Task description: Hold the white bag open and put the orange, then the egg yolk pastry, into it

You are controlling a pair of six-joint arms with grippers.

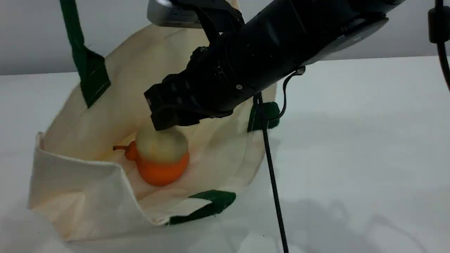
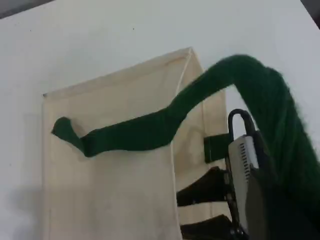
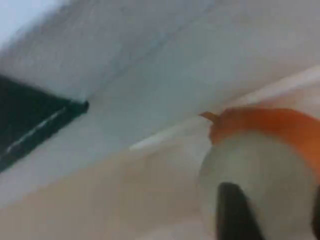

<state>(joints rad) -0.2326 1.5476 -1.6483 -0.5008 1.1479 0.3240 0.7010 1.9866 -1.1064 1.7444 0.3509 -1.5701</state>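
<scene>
The white bag lies on the table with its mouth held wide open toward the camera. Deep inside it lies the orange, stem pointing left, and the egg yolk pastry rests on top of it. My right gripper reaches into the bag and sits right over the pastry. In the right wrist view its fingertips stand apart in front of the pastry, with the orange behind. My left gripper is shut on the bag's green handle, which runs up out of the scene view.
The right arm's black cable hangs down beside the bag's right edge. A green handle patch lies folded at the bag's front lip. Bare white table spreads to the right of the bag.
</scene>
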